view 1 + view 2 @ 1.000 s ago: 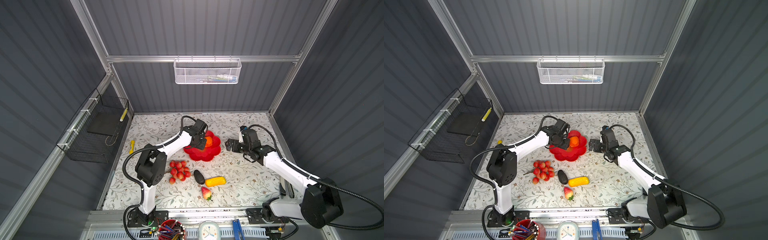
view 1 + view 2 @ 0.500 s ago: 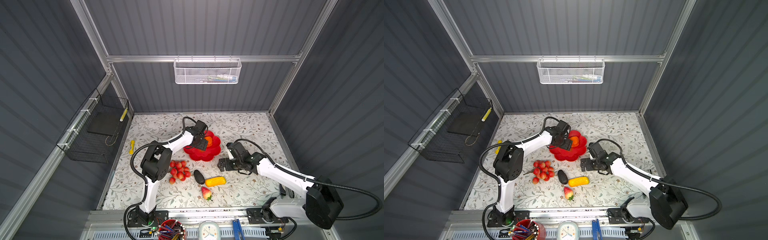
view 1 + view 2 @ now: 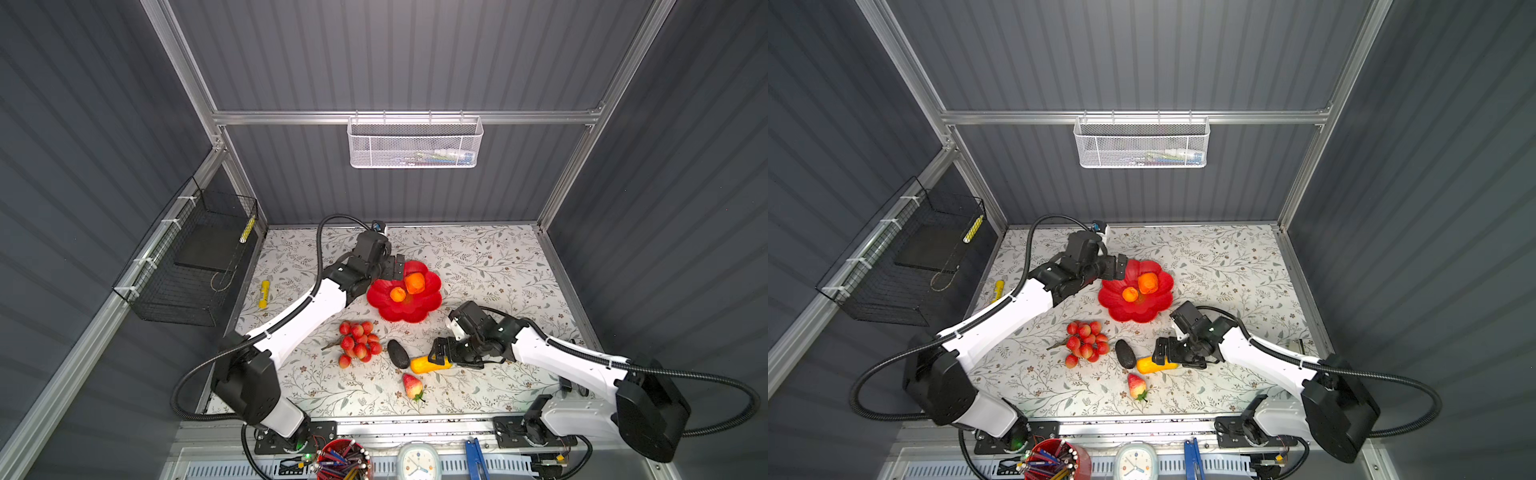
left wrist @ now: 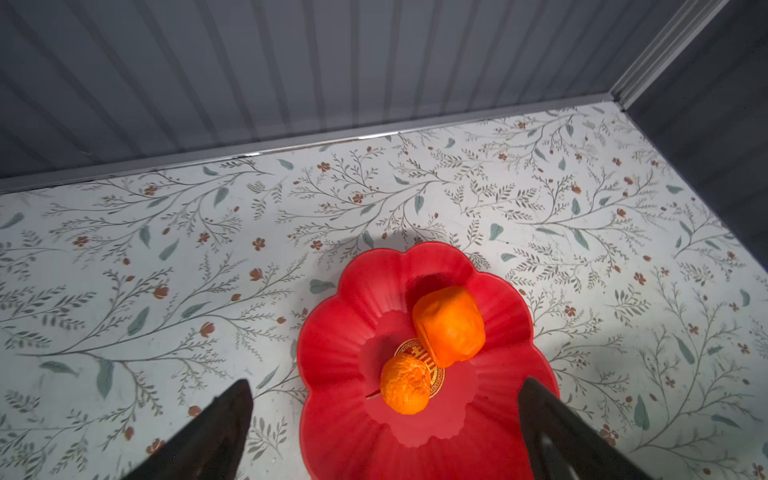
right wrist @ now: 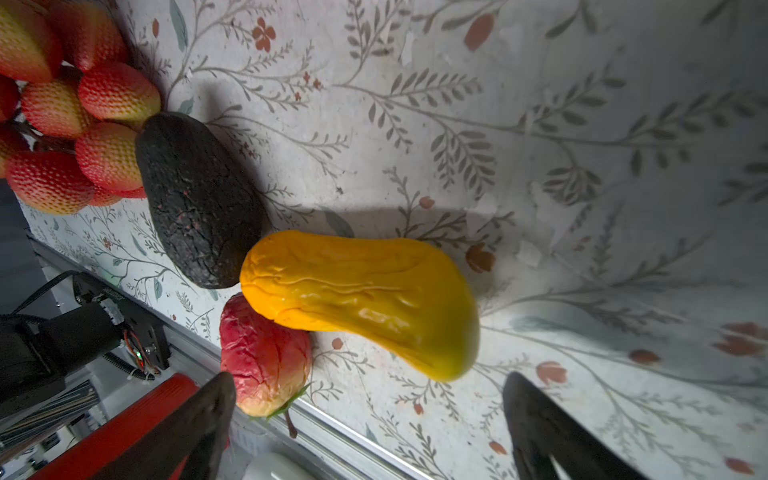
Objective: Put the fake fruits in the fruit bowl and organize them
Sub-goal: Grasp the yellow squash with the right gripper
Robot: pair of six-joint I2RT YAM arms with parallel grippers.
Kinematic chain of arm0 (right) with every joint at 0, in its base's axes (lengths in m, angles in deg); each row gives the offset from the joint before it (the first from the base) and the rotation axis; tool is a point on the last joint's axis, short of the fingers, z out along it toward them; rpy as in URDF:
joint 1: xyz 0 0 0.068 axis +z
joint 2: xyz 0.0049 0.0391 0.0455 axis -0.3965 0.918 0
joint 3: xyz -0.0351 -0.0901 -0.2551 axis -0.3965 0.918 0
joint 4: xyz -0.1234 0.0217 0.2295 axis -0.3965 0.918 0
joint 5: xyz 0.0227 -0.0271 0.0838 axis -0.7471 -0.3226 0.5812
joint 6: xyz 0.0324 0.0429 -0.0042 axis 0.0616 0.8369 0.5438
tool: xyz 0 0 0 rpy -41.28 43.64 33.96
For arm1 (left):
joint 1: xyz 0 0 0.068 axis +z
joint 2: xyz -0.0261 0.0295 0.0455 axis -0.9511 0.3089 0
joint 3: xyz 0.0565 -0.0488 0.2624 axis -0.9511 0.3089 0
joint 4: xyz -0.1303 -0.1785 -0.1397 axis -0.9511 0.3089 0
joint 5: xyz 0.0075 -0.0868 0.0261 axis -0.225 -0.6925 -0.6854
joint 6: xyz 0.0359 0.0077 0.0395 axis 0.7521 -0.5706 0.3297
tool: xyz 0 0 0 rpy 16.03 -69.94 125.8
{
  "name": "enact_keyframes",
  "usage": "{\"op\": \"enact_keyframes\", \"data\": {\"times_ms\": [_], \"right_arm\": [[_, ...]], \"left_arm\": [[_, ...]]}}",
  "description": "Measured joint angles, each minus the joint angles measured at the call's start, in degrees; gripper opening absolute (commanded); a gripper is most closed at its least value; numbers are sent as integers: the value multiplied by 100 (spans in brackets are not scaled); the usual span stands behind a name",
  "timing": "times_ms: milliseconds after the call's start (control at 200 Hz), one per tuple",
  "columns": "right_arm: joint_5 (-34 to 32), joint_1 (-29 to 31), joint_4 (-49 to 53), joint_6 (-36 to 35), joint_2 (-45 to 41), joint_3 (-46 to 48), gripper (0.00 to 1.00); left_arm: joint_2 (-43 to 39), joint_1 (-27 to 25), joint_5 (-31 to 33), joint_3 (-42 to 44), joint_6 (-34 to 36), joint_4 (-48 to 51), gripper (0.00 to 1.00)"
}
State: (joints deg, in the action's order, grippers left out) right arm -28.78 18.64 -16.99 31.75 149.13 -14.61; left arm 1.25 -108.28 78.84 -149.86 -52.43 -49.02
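the fruit bowl (image 3: 405,316) is sitting on the floral worktop (image 3: 478,266) near the middle of both top views, holding two fruits: the blocky orange fruit (image 3: 414,283) and, touching it at the lower left, the small round orange (image 3: 397,294). the left claw (image 3: 394,268) is hovering at the bowl's upper left rim, jaws standing wide apart with nothing between them; in the left wrist view its dark fingers (image 4: 216,428) are showing on either side of the small orange, clear of it. four fruits are lying on the worktop below the bowl: the red berry bunch (image 3: 358,343) at the lower left, the dark avocado (image 3: 398,353) just right of it, the yellow oblong fruit (image 3: 422,365) against the avocado's lower end, and the strawberry (image 3: 412,385) just below those two. the right claw (image 3: 441,355) is hovering on their right side, gaping wide over the yellow fruit's right end; in the right wrist view that end is lying just at the mouth of the jaws, not pinched.
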Motion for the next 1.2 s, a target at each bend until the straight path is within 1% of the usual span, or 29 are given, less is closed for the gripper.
{"op": "enact_keyframes", "data": {"times_ms": [155, 300, 425, 530, 650, 810, 941, 1106, 1166, 1201], "right_arm": [[304, 0, -107, 138, 157, -37, 99], [457, 0, -236, 153, 610, -275, 99], [404, 0, -273, 114, 966, -605, 99], [223, -2, -306, 37, 1215, -890, 96], [-46, -20, -321, -17, 1526, -1121, 88], [-214, -35, -304, -127, 1993, -1322, 75], [-334, -37, -247, -181, 2238, -1467, 58], [-568, -39, -208, -208, 2194, -1513, 40], [-704, -39, -201, -199, 2044, -1484, 36], [-780, -39, -203, -179, 1910, -1449, 36]], "left_arm": [[-605, 35, 358, 415, -50, -28, 100], [-1130, 50, 726, 691, -52, -7, 100], [-1495, 72, 979, 901, -68, 28, 100], [-1725, 74, 1137, 1069, -96, 107, 100], [-1849, 76, 1281, 1147, -125, 201, 100], [-2039, 76, 1449, 1248, -142, 332, 100], [-2236, 76, 1567, 1327, -142, 446, 100], [-2448, 76, 1672, 1462, -146, 472, 100], [-2496, 76, 1690, 1506, -155, 485, 100], [-2507, 76, 1692, 1513, -157, 498, 100]]}}
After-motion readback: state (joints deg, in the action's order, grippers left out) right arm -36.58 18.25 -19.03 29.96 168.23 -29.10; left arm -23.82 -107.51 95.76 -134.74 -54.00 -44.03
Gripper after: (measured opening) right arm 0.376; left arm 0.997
